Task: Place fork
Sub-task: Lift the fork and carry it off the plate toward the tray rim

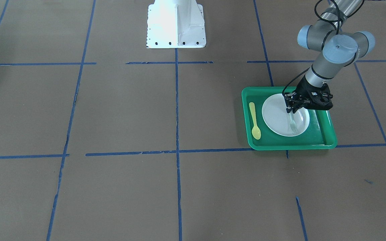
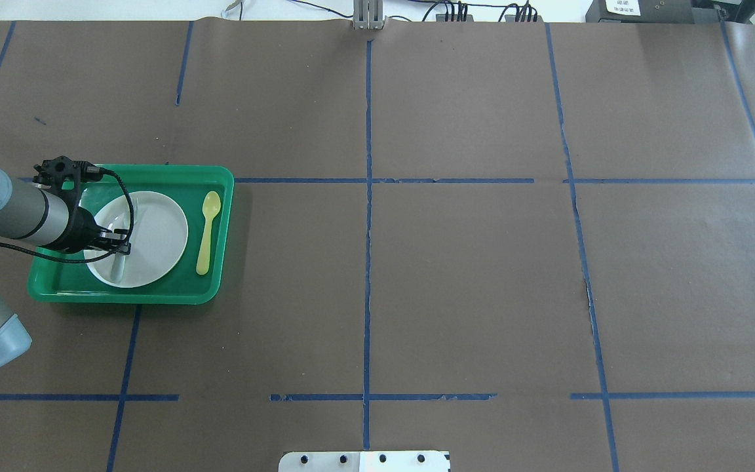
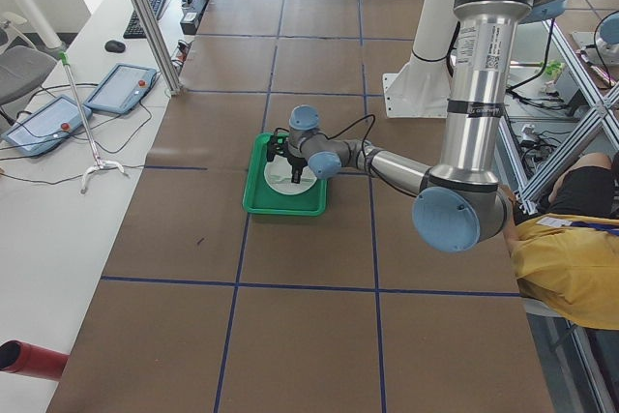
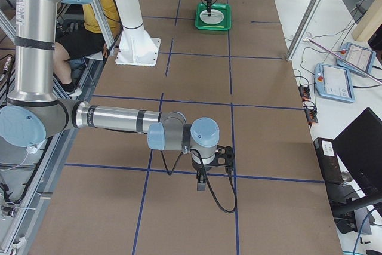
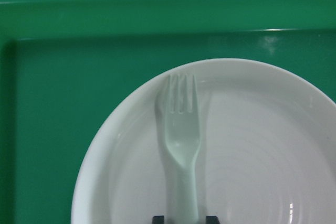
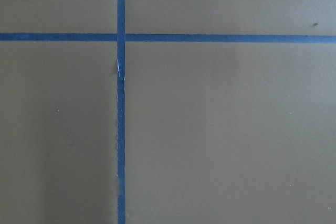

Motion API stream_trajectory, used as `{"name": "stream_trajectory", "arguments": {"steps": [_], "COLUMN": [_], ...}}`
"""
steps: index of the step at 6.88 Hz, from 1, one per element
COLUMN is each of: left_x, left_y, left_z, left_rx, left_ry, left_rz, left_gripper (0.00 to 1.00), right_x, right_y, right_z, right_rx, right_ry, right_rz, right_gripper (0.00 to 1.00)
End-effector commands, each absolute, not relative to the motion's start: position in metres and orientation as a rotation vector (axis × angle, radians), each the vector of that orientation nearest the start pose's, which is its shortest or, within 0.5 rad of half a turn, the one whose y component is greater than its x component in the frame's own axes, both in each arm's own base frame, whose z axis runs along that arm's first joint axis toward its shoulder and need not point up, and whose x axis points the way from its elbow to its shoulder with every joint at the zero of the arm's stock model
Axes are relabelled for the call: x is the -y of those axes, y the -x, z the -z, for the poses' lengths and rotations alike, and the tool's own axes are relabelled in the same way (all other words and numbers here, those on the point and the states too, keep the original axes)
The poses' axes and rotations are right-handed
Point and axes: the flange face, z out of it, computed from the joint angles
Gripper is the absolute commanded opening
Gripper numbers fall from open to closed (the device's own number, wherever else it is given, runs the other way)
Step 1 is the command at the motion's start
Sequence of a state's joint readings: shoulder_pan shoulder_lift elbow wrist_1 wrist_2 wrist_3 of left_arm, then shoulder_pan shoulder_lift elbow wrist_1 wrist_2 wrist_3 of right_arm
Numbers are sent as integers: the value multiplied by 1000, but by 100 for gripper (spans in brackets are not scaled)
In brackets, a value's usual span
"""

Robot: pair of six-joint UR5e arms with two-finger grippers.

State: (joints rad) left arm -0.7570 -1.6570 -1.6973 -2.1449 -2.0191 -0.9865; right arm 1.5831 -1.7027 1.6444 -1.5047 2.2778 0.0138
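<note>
The pale translucent fork is over the white plate in the green tray, tines pointing away from the wrist. My left gripper has its fingertips on either side of the handle's middle and looks shut on it. The fork casts a shadow on the plate, but still rests on it. From overhead the left gripper is over the plate's left part. My right gripper hovers over bare table far from the tray; I cannot tell whether it is open or shut.
A yellow spoon lies in the tray right of the plate, and also shows in the front-facing view. The white robot base stands at mid-table. Blue tape lines cross the brown table cover.
</note>
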Motion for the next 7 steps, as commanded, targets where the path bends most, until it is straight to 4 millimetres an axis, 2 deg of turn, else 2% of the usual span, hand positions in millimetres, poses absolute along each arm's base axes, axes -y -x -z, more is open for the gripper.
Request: {"name": "stream_trajectory", "arguments": {"steps": [1,2,3,4,6,7], "left_x": [453,473,487,491,494,491], "left_y": [-319,-286,-256,-251,-258,-256], "left_z": [-481,-478,-488,-504,-543,-550], "left_rx": [-915,-935,-924,-903,-858,-872], "left_ry": [-128,-132,-128,-109,-70,-95], "left_rz": [-3,50,141,173,174,147], "left_gripper": [0,0,0,0,0,0], "right_x": [435,435,435,435,435,435], "right_y": [-74,-74,-74,-74,-74,-74], "right_z": [-682,-682,-682,-682,-681,-681], "right_rx": [706,706,707,706,707,707], "right_ry": [-7,-7,-7,-8,-8,-8], "right_rz": [-22,-22,-21,-22,-22,-22], "right_gripper": [100,100,100,100,100,100]}}
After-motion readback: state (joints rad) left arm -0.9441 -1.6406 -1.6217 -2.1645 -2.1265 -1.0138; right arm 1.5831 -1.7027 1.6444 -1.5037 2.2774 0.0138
